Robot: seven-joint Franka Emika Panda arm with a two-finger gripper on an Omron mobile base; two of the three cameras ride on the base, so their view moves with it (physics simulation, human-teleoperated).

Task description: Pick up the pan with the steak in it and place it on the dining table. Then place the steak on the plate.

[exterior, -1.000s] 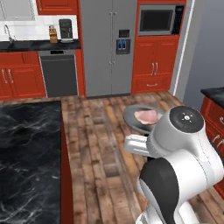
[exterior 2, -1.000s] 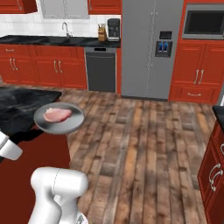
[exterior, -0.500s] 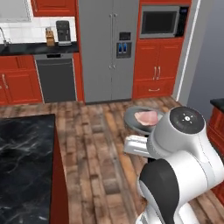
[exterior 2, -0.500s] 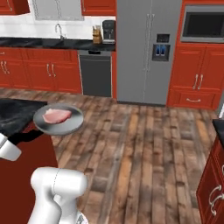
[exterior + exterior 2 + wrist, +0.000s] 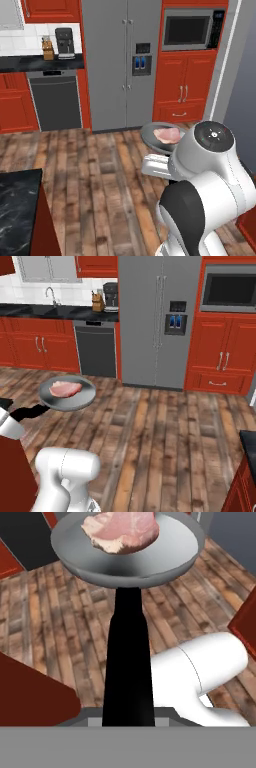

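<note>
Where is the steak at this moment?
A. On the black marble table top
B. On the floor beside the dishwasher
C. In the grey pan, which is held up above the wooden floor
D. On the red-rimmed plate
C: the steak lies in the pan, carried by its black handle over the wooden floor.

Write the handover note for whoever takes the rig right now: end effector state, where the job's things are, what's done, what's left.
End effector: shut on the black handle of the small grey metal frying pan, held in the air above the wood floor.
Steak: the pinkish slab of meat lies in the pan.
Dining table: a corner of the black marble-topped island shows at the lower left of the left base view.
Done: pan lifted with the steak in it.
Left: set the pan on the island, then move the steak onto the plate.
</note>
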